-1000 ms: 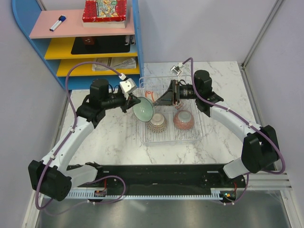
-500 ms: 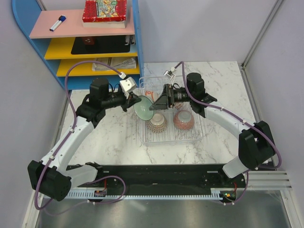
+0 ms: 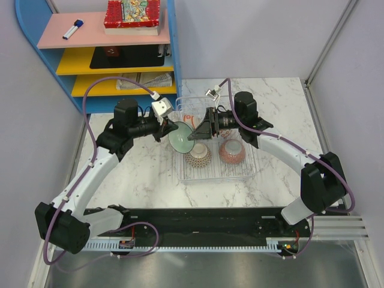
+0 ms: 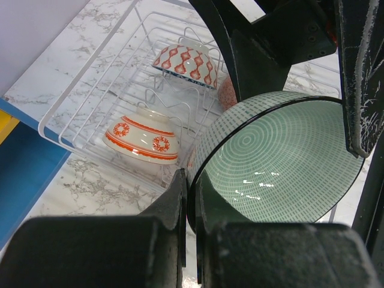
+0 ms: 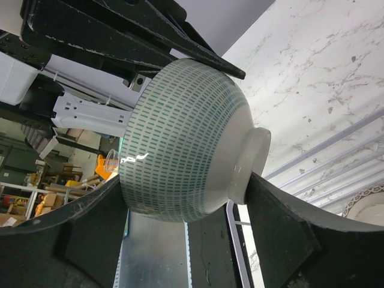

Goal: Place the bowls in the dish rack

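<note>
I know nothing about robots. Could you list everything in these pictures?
Dish rack: one, pale see-through, mid-table.
Green bowl: one, pale green, held on edge at the rack's left side.
Other bowls: four, mouth down in the rack: orange-ringed bowl, red-diamond bowl, brown lattice bowl, reddish bowl.
Table: one, white marble.
Shelf unit: one, blue with pink and yellow shelves, far left.
Marker: one, white and blue, pink shelf.
Red box: one, patterned, pink shelf.
Papers: a few, printed, lowest shelf.
Left end effector: one, black, shut on the green bowl's rim.
Right end effector: one, black, spread open on both sides of that bowl's rim.
</note>
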`<state>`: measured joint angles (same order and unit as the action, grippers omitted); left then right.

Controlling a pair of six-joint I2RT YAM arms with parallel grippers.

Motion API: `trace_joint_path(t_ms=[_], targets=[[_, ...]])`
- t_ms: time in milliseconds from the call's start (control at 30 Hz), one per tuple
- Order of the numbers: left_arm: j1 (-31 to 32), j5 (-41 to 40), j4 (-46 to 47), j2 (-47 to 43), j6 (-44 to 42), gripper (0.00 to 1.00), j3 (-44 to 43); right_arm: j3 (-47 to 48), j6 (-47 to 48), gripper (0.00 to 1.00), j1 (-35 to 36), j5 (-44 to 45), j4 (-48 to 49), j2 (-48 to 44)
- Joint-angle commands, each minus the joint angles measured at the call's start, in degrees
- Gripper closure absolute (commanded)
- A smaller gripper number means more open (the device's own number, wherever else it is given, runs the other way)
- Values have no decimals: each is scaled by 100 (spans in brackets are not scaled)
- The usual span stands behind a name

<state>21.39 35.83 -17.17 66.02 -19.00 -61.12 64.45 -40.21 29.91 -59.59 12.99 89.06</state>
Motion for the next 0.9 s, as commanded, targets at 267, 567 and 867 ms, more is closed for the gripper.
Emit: trace_joint_path(t_ms=[267, 567, 867], targets=[[138, 213, 425, -19, 143, 88, -295, 209, 267, 98, 59, 0, 63, -55], [138, -49, 407, -89, 108, 15, -277, 411, 1057, 100, 59, 570, -885, -81], [-258, -331, 144, -388, -182, 0, -31, 1237, 3949, 100, -3, 2276, -3864, -538]])
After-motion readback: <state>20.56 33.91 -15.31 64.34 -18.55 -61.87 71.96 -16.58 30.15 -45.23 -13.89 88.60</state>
